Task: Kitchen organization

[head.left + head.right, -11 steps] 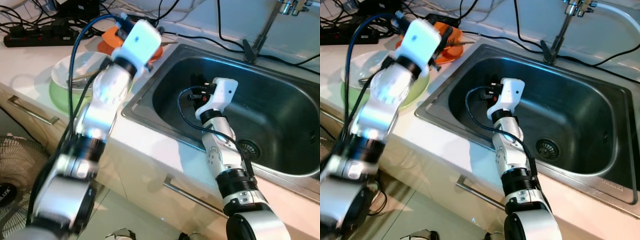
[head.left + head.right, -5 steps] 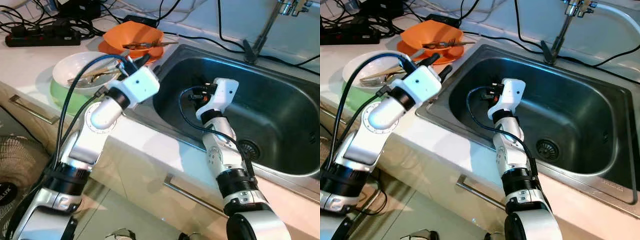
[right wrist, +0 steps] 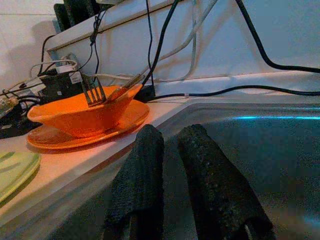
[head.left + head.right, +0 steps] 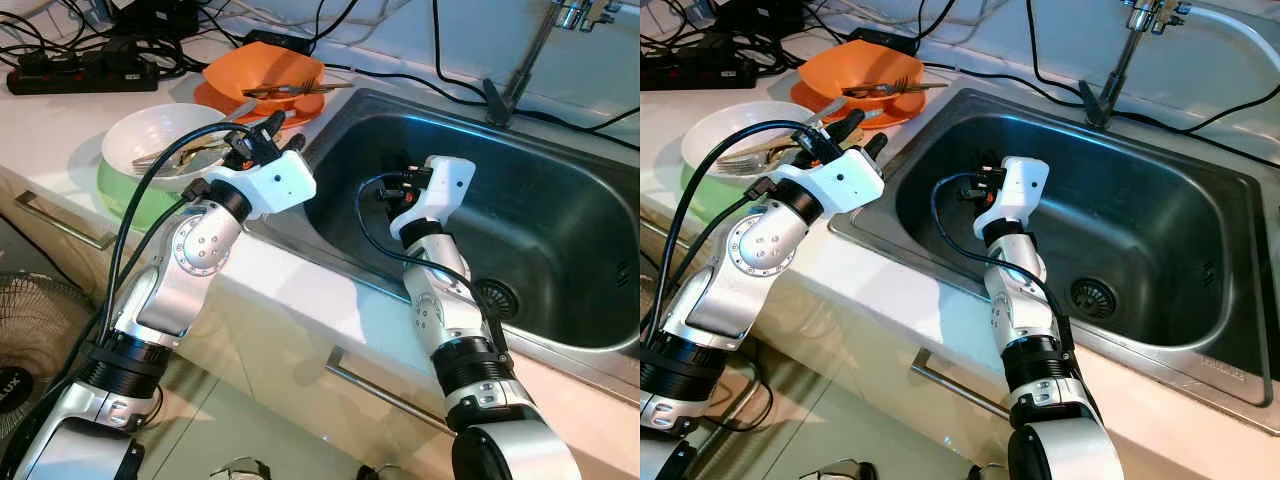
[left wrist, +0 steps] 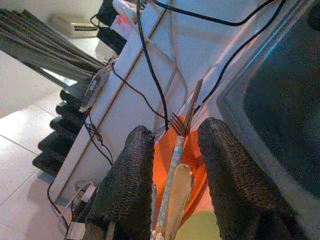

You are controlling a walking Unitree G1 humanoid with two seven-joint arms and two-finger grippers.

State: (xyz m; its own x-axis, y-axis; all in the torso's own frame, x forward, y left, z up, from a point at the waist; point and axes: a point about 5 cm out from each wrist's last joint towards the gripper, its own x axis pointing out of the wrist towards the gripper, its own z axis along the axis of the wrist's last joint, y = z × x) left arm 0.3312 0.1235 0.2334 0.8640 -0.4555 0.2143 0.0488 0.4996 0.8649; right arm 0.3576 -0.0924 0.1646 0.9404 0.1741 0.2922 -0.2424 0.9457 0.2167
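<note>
— What is nearest you on the tabletop (image 4: 60, 150)?

— My left claw (image 4: 268, 133), which hovers over the tabletop's edge by the sink's (image 4: 560, 330) left rim. Its two fingers (image 5: 125, 185) stand well apart with nothing clamped between them; through the gap I see fork tines and a pale utensil handle beyond.

— And the containers there?

— Just left of that claw sits a white bowl (image 4: 150, 135) resting on a green plate (image 4: 120, 195). Inside the bowl lie a fork (image 4: 165, 157) and some other cutlery, handles leaning toward the claw.

— Your other arm?

— My right claw (image 3: 167, 165) hovers above the steel sink, near its left wall. Its fingers are narrow, nearly together, gripping nothing. The basin below it holds no dishes that I can make out; the drain (image 4: 497, 296) lies on its floor to the right of my arm.

— Farther back?

— An orange bowl (image 4: 262, 75) stands on an orange plate (image 3: 75, 137), close to the sink's far left corner. A second fork (image 3: 92, 92) and another utensil rest across the bowl's rim. Behind it black cables (image 4: 400, 75) trail along the wall, and the tap (image 4: 525, 60) rises at the sink's far side.
</note>
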